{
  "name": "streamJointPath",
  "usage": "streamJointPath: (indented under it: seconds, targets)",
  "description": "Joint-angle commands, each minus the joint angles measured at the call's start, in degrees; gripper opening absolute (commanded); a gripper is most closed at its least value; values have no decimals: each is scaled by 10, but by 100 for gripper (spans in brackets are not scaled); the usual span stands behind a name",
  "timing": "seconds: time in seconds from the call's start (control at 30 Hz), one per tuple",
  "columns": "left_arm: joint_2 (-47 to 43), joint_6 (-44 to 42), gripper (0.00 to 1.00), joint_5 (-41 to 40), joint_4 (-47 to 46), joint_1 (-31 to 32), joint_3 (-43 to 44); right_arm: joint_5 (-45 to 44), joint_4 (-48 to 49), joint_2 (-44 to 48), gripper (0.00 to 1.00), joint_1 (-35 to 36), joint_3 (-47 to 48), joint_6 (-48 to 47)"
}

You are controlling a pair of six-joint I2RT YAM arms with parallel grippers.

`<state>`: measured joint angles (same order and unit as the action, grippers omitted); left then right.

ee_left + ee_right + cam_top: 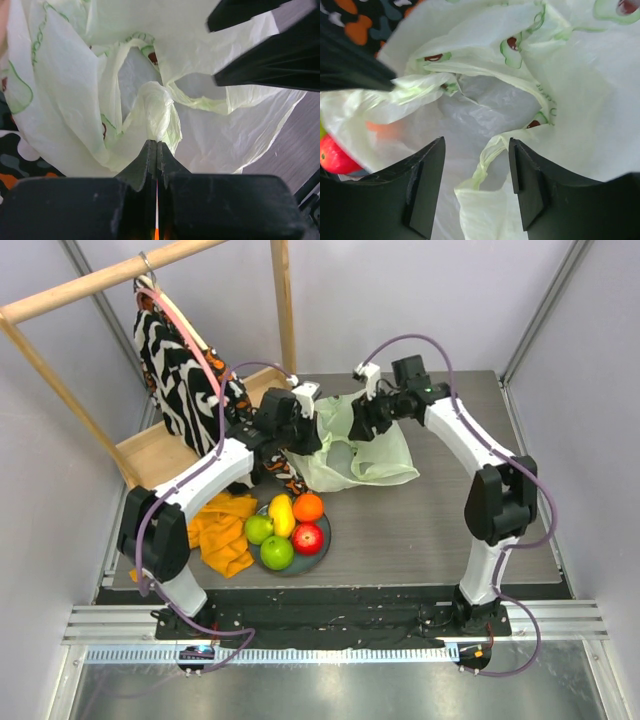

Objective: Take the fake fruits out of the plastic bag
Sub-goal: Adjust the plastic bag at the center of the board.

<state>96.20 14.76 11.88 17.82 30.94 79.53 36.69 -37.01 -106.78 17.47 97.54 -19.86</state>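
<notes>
The plastic bag (358, 452) lies crumpled at the table's middle back, pale green and translucent. My left gripper (156, 143) is shut on a fold of the plastic bag (150, 107) at its left rim (316, 436). My right gripper (477, 141) hangs open over the bag's mouth (363, 426), with a twisted handle loop (487, 160) lying loose between its fingers. The fake fruits sit on a grey-blue plate (324, 543): a yellow mango (282, 513), an orange (308, 506), a red apple (307, 538) and two green apples (277, 552). No fruit shows inside the bag.
An orange cloth (224, 527) lies left of the plate. A black-and-white patterned garment (180, 370) hangs from a wooden rack (100, 278) at the back left, over a wooden base (165, 452). My right gripper's fingers (270, 65) cross the left wrist view's upper right.
</notes>
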Motion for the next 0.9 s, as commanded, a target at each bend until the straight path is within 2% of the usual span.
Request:
streamJointPath:
  seconds: [0.0, 0.07, 0.1, 0.23, 0.33, 0.57, 0.63, 0.67, 0.73, 0.77, 0.8, 0.87]
  targets:
    - [-45, -1, 0, 27, -4, 4, -24, -48, 9, -28, 61, 23, -21, 5]
    - [-59, -2, 0, 27, 1, 4, -38, -89, -8, -33, 66, 41, -30, -12]
    - [-66, -3, 0, 29, 6, 4, -43, -109, -9, -30, 76, 46, -39, -18]
    - [-93, -3, 0, 36, 10, 4, -74, -178, 14, 3, 96, 57, -110, -50]
    - [-101, -2, 0, 35, 9, 4, -92, -206, 4, 21, 98, 63, -128, -79]
    - [-86, 6, 0, 41, 0, 4, -89, -248, -96, 24, 96, 84, -125, -161]
    - [-81, 7, 0, 41, -2, 5, -85, -301, -80, 30, 84, 93, -146, -166]
    - [-80, 5, 0, 40, -2, 5, -84, -318, -55, 33, 73, 92, -153, -166]
    - [-79, 2, 0, 39, -2, 5, -83, -364, -35, 34, 65, 92, -155, -171]
    - [-80, 1, 0, 38, -2, 5, -83, -390, -25, 32, 48, 92, -150, -172]
    - [-79, 0, 0, 39, -2, 5, -84, -396, -21, 31, 38, 89, -142, -171]
    - [-78, -2, 0, 39, -2, 5, -83, -411, 3, 34, 2, 68, -115, -141]
